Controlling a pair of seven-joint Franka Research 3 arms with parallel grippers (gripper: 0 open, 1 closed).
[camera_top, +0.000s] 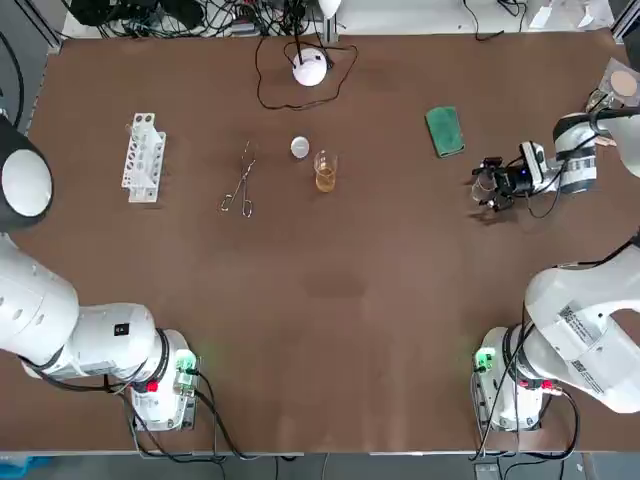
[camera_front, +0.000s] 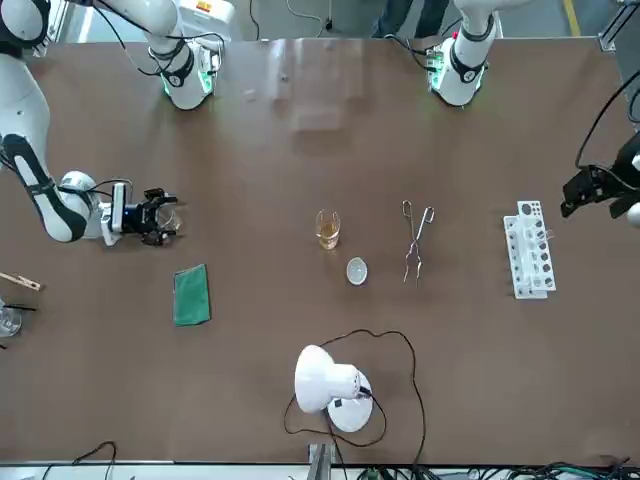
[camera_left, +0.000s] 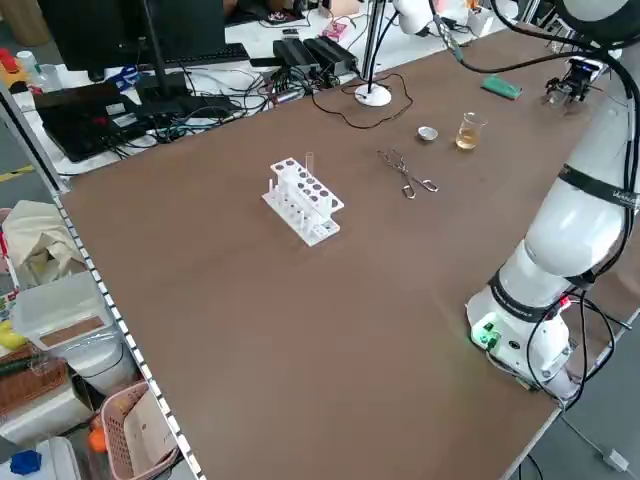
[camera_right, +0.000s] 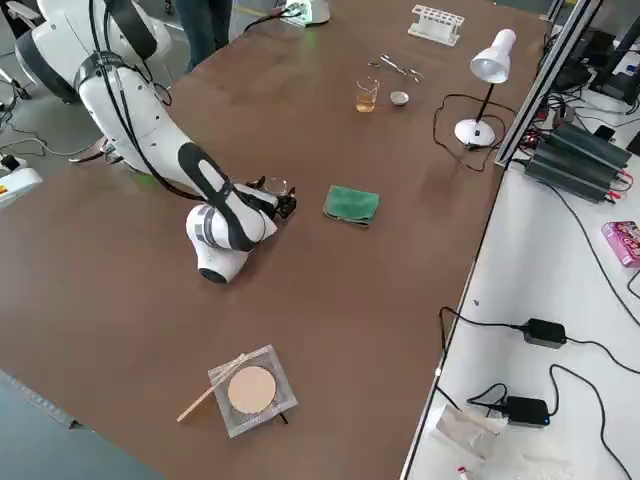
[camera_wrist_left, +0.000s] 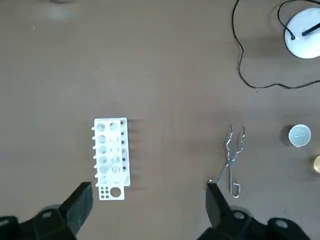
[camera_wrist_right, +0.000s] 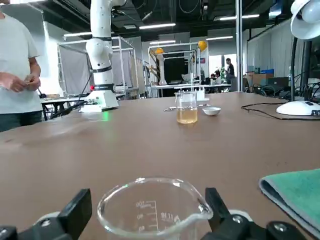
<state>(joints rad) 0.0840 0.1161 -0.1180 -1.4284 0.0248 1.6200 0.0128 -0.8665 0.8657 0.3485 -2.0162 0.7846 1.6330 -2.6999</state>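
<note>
My right gripper (camera_top: 487, 187) lies low over the table at the right side, open. An empty clear glass beaker (camera_wrist_right: 150, 202) stands on the table between its fingers (camera_wrist_right: 75, 212), and I cannot tell whether they touch the glass. A folded green cloth (camera_top: 444, 131) lies just beyond it. My left gripper (camera_wrist_left: 147, 200) hangs high above the table's left part, open and empty. Below it stands a white test tube rack (camera_wrist_left: 112, 152), with metal tongs (camera_wrist_left: 231, 162) to one side.
Mid-table stand a small beaker of amber liquid (camera_top: 325, 172) and a small white dish (camera_top: 300, 147). A white desk lamp (camera_top: 310, 68) with a looping black cable sits at the far edge. A square plate with a tan disc (camera_right: 252, 390) lies near the right edge. A person (camera_wrist_right: 17, 75) stands beyond the table.
</note>
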